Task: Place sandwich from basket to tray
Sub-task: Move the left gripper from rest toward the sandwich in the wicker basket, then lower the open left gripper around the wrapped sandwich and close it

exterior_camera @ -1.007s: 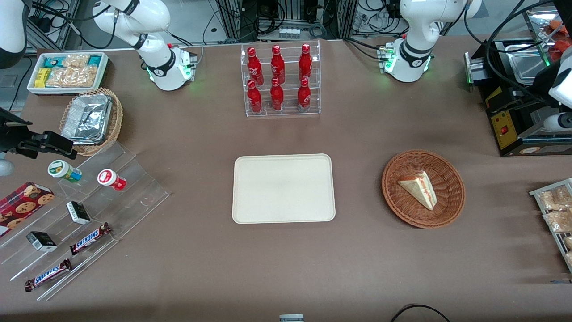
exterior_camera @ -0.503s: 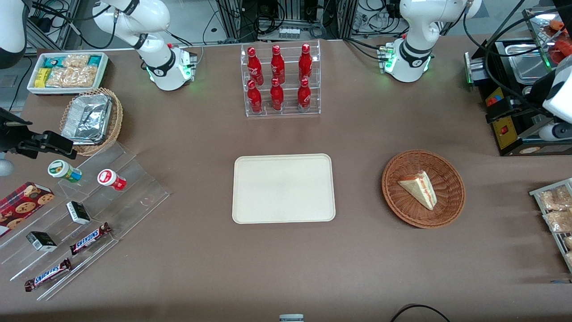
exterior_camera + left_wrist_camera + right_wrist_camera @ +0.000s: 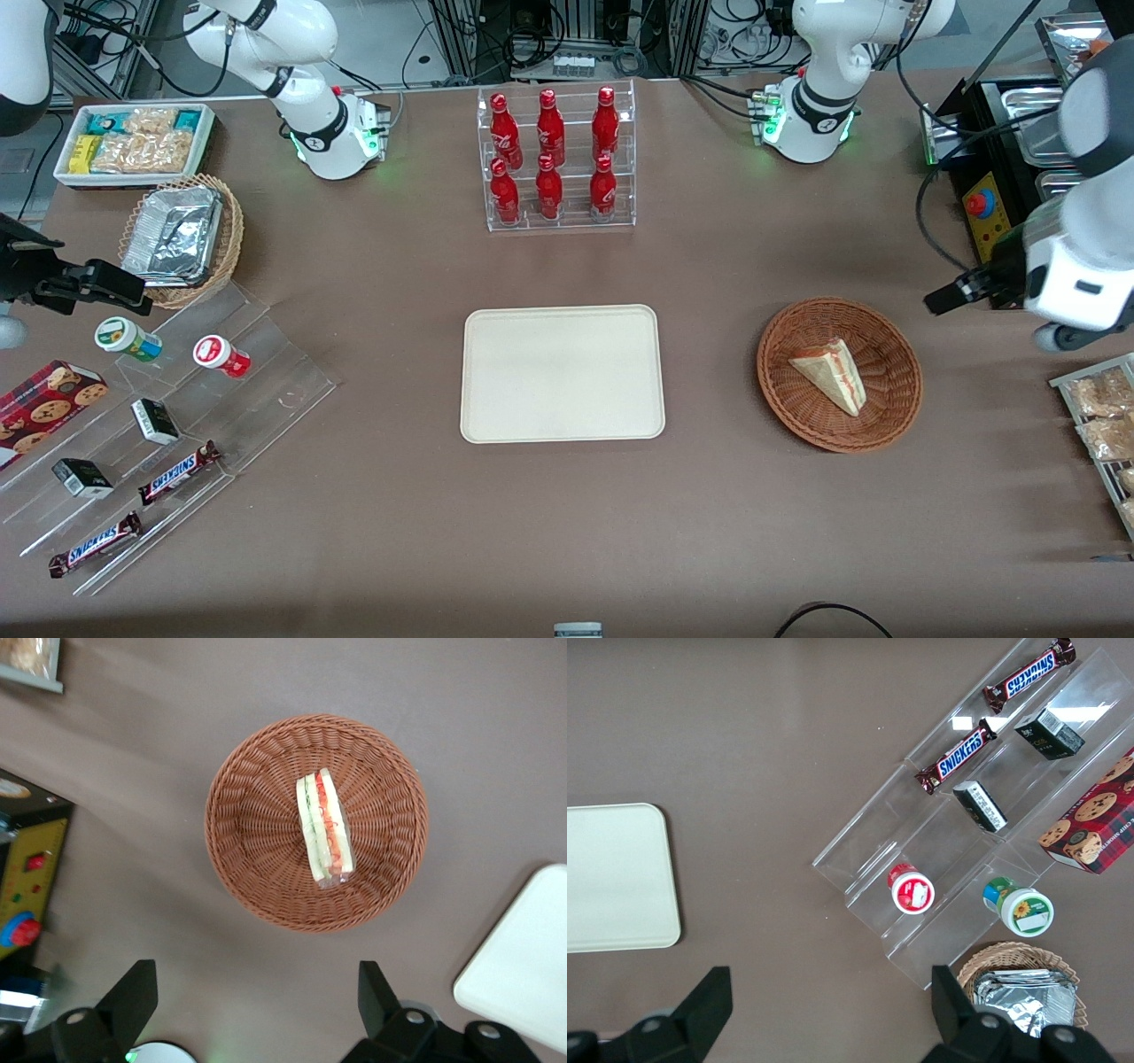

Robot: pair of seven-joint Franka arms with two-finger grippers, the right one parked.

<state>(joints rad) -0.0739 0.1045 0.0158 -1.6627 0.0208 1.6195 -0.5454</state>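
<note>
Hovering wide open near the basket (image 3: 316,821), your pincer (image 3: 257,1005) is facing a soft, light, squashable sandwich (image 3: 324,827); you are gripping best across its bread faces, gently.

The sandwich (image 3: 830,374) lies in the basket (image 3: 784,403), beside the tray (image 3: 562,373). The gripper (image 3: 941,299) hangs open near the basket, toward the working arm's end of the table (image 3: 567,523).

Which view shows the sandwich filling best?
The left wrist view: the sandwich shows red and green layers, lying in the basket, gripper open above. The front view shows mostly bread with a thin red edge. The right wrist view misses it.
</note>
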